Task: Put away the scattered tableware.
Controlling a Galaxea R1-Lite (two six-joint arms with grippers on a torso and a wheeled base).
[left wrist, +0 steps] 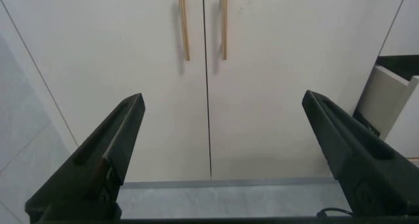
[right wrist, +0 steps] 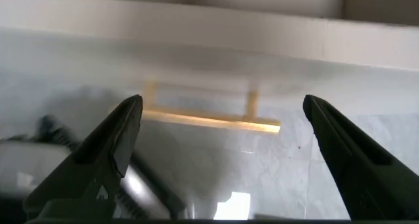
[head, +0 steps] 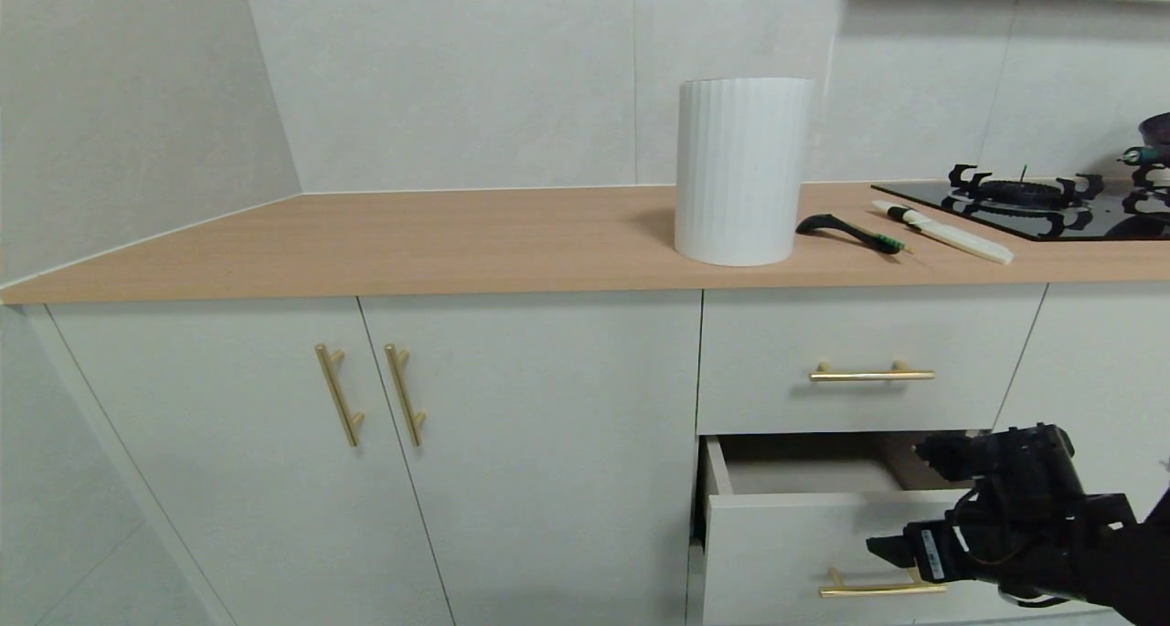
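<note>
Both the right gripper [right wrist: 222,107] and left gripper [left wrist: 222,101] gape empty, and the partly open drawer [head: 793,539] sits below the white knife [head: 946,233] and black-handled utensil [head: 845,230] on the counter.

Head camera looks down across the counter [head: 457,242]; wrist cameras sit close: left facing the cabinet doors [left wrist: 268,106], right over the drawer handle [right wrist: 209,121], both shared.
</note>
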